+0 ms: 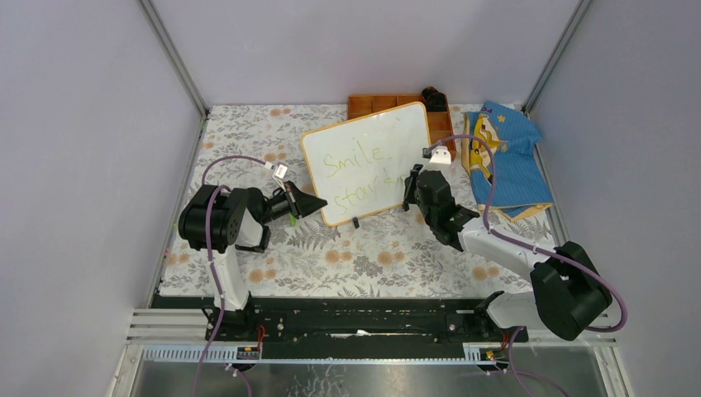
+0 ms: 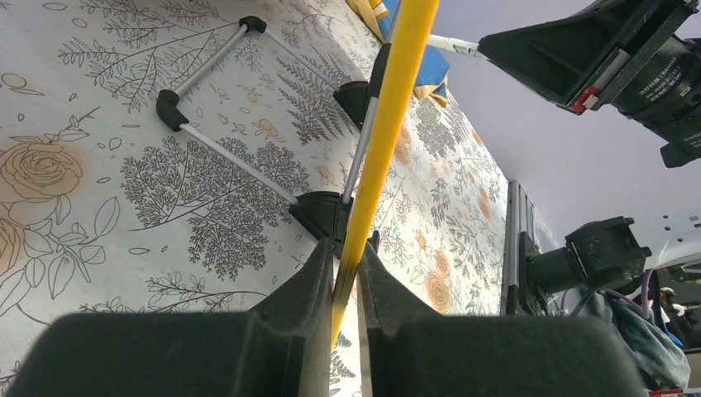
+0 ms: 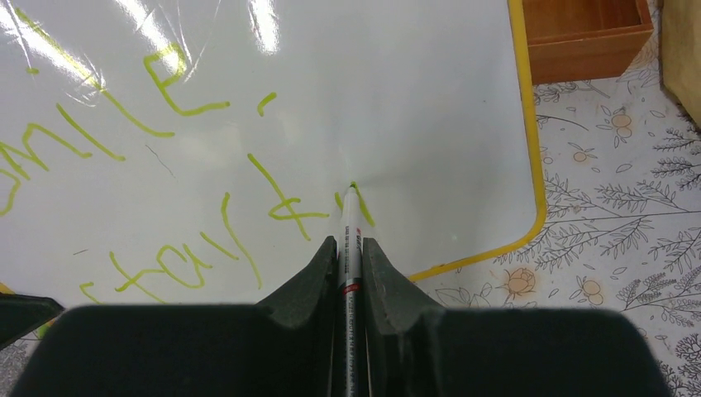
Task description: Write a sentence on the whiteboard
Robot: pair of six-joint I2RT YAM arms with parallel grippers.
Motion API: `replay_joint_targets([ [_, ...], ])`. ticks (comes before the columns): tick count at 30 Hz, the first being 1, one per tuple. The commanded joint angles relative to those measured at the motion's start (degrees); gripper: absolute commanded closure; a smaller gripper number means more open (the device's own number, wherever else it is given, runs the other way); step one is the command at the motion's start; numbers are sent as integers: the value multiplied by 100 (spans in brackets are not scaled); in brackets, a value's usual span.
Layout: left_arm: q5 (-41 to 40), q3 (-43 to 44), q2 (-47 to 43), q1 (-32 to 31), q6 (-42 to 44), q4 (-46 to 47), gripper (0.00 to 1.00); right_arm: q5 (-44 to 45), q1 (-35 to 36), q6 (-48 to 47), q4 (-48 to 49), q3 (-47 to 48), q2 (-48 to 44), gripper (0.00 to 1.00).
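Note:
The whiteboard (image 1: 368,161) stands tilted on the floral table, its yellow-orange frame (image 2: 397,91) running past my left fingers. My left gripper (image 1: 310,203) (image 2: 345,273) is shut on the board's lower left edge. The sentence (image 1: 354,160) is in light green: "Smile" above, "stay" (image 3: 285,213) and a first short stroke after it below. My right gripper (image 1: 411,178) (image 3: 349,244) is shut on a slim white marker (image 3: 350,217). The marker's tip touches the board's white face (image 3: 397,99) at that short stroke.
An orange compartment tray (image 1: 376,103) sits behind the board, with a black object (image 1: 436,98) at its right end. A blue and yellow cloth (image 1: 504,157) lies at the right. The board's metal stand with black feet (image 2: 207,141) rests on the table behind it.

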Motion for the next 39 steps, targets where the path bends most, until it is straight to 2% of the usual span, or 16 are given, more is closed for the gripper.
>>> replay_joint_targets([
  [1,-208,-3,45,2,107,-615,100,156,-126,-71,166,316,57,100],
  [39,-219,6,41,-1,116,-642,100,67,-257,263,-72,-150,-92,100],
])
